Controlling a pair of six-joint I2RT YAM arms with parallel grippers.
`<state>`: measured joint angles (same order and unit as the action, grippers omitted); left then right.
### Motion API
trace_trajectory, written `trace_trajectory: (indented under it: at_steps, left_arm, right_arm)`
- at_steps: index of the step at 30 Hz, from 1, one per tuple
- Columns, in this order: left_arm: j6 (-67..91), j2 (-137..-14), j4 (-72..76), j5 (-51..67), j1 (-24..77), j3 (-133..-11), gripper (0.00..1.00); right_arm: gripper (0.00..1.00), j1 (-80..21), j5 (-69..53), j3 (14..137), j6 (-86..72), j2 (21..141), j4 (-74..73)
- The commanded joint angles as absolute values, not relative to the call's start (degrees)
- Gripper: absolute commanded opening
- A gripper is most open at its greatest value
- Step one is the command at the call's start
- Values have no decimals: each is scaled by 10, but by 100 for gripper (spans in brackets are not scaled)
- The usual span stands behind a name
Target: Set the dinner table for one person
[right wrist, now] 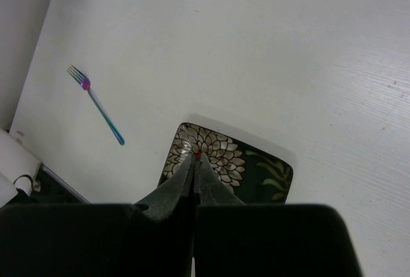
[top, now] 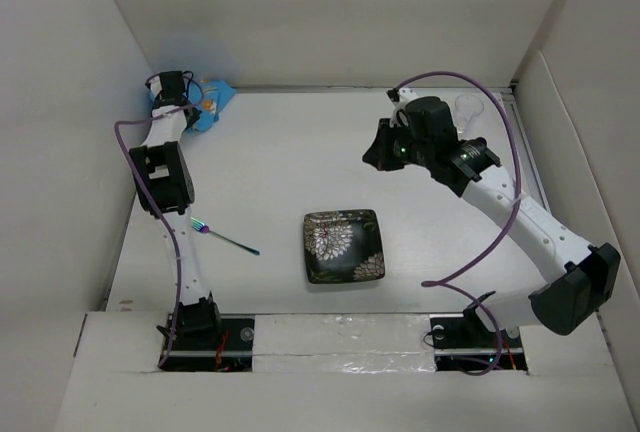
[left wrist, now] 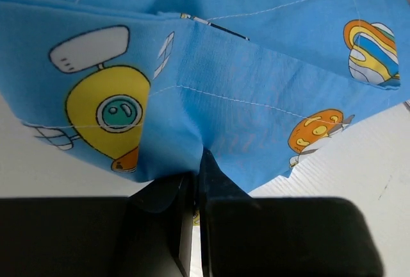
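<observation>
My left pincer (left wrist: 200, 165) and right pincer (right wrist: 195, 158) are black. Cloth (left wrist: 243, 97) blue, with yellow, orange and white cartoons. Plate (top: 343, 245) black, white flowers. Fork (top: 228, 239) teal, purple neck. Table (top: 300, 152) white.

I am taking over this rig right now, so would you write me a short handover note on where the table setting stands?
Left gripper: shut, pinching a fold of the blue cartoon-print cloth at the far left corner of the dinner table.
Right gripper: shut, empty, held above the table right of centre.
Things: dark floral plate near front centre; fork lying apart to its left, at an angle; clear glass in the far right corner.
Done: the plate looks placed.
Left, probably: bring the cloth, fork and glass to the plate.
</observation>
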<state>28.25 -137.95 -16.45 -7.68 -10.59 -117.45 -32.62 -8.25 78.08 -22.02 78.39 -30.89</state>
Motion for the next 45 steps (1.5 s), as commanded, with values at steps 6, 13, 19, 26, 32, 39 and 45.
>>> trace_trajectory:
  at_steps: [6, 13, 19, 26, 32, 39, 45]
  left_arm:
    - [263, -1198, -131, -4, -25, -1147, 0]
    - [307, -989, -95, 69, 56, -1076, 0]
    - [377, -927, -39, 152, 56, -1012, 0]
    - [451, -998, 17, 155, 45, -973, 0]
    - [475, -1092, 2, 107, 64, -989, 1]
    - [397, -1191, -97, 65, 64, -1052, 42]
    - [321, -1074, -95, 6, 58, -970, 61]
  right_arm:
    - [10, -345, -91, 813, -214, 801, -275]
    - [57, -338, -127, 862, -222, 829, -251]
    - [71, -332, -105, 896, -232, 856, -250]
    - [86, -332, -60, 869, -253, 903, -239]
    - [90, -321, -4, 830, -278, 966, -219]
    - [80, -346, 44, 808, -300, 1039, -234]
    - [74, -376, 96, 847, -301, 1106, -264]
